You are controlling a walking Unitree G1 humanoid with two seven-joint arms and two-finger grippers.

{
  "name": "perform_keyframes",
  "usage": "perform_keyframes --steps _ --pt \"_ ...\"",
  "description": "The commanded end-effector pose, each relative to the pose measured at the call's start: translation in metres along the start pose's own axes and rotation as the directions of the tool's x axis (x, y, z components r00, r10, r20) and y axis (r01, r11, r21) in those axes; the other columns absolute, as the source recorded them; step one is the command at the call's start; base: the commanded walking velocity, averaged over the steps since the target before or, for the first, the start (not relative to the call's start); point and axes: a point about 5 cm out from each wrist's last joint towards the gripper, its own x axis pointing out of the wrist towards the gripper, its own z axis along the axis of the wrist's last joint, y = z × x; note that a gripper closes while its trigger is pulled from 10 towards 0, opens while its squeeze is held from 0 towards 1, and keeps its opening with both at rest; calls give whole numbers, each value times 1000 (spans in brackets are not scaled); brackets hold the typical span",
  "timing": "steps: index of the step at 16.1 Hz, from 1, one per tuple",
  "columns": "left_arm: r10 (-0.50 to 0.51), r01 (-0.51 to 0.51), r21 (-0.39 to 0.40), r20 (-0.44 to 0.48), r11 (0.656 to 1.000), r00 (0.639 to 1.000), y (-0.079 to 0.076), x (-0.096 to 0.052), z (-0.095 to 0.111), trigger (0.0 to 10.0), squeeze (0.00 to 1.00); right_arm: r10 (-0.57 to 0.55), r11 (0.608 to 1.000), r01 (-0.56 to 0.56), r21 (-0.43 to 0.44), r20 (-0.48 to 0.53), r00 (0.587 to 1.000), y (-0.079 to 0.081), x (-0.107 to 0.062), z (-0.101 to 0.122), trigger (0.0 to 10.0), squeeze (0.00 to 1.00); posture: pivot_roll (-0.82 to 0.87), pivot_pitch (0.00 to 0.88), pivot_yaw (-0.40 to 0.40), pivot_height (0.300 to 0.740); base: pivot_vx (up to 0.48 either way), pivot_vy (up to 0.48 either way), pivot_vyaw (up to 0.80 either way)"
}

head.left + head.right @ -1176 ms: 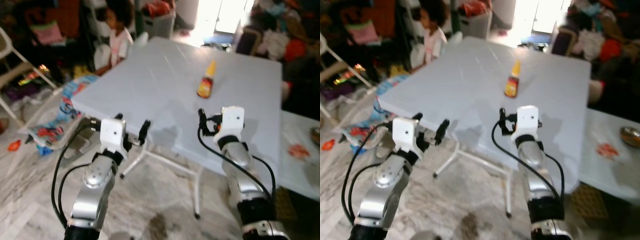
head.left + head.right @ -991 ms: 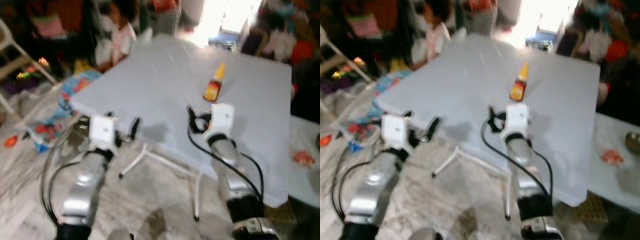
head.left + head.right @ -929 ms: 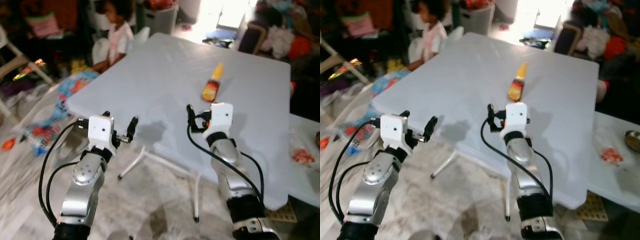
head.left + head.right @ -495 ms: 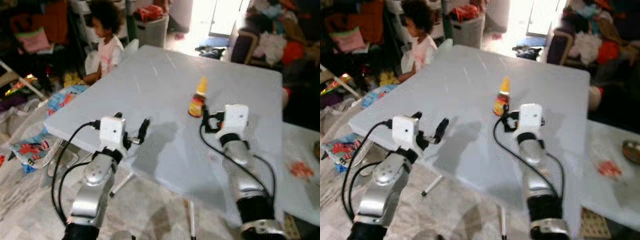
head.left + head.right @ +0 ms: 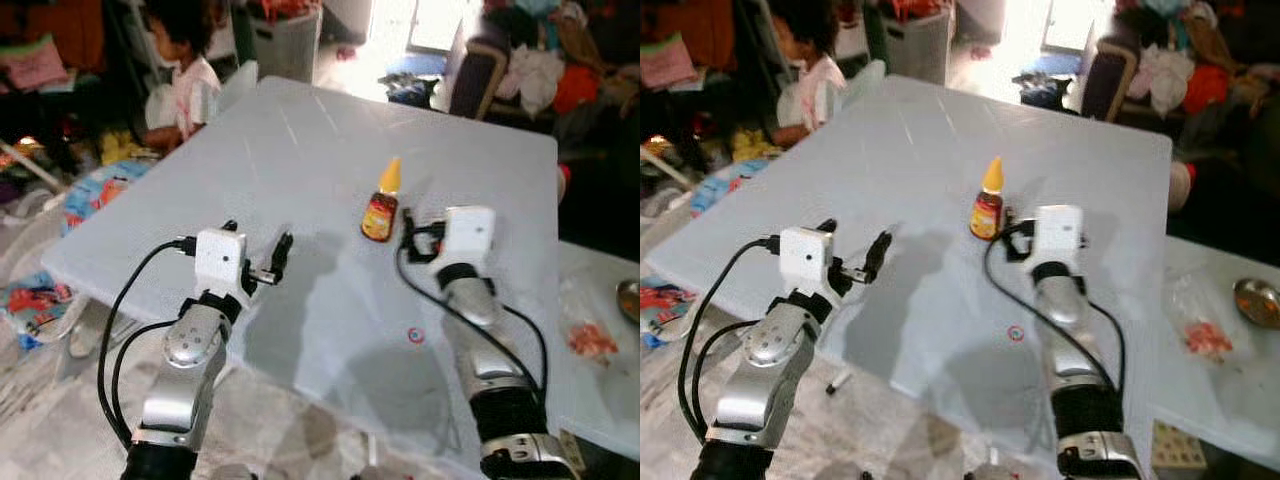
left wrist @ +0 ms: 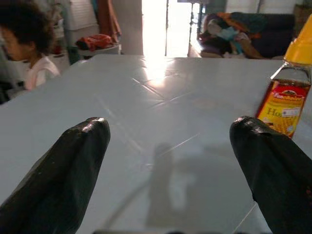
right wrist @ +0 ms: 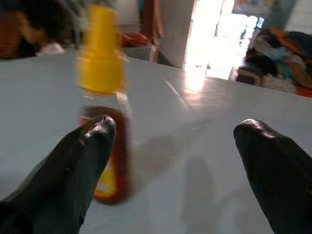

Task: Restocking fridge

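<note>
A small bottle (image 5: pixel 381 206) with a yellow cap and a red-orange label stands upright near the middle of the white folding table (image 5: pixel 300 130). My right gripper (image 5: pixel 408 232) hovers just right of it, open; in the right wrist view the blurred bottle (image 7: pixel 104 127) sits close behind one black finger (image 7: pixel 80 168), off the gap's middle. Over the table's near left part my left gripper (image 5: pixel 258 243) is open with nothing between its fingers (image 6: pixel 70 165). The bottle (image 6: pixel 288 97) stands beyond its other finger in the left wrist view.
A person (image 5: pixel 182 62) sits at the table's far left corner. Toys and clutter lie on the floor at left (image 5: pixel 40 300). A second white table (image 5: pixel 600 300) at right carries red scraps (image 5: pixel 589 339) and a metal dish (image 5: pixel 631 294). Behind are a bin (image 5: pixel 283 35) and a sofa piled with clothes (image 5: pixel 540 60).
The camera has come closer to the table. Both arms now reach over the tabletop, and the right gripper has drawn up beside the bottle. Both grippers stay open.
</note>
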Motion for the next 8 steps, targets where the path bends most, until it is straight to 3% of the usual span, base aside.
perform_keyframes --steps 1,4,8 --pt "3 -3 6 2 1000 1000 1 0 1 10000 0 9 1000 -9 0 13 1000 -1 5 4 10000 0 49 0 -39 740 0 0 0" --pt "8 -8 12 -3 1000 1000 2 -3 2 10000 0 79 997 -79 -19 -7 997 3 13 5 10000 0 57 0 -31 740 0 0 0" --pt "5 -5 28 -20 1000 1000 4 -9 2 10000 0 85 995 -85 -56 12 996 0 25 13 10000 0 80 0 -22 740 0 0 0"
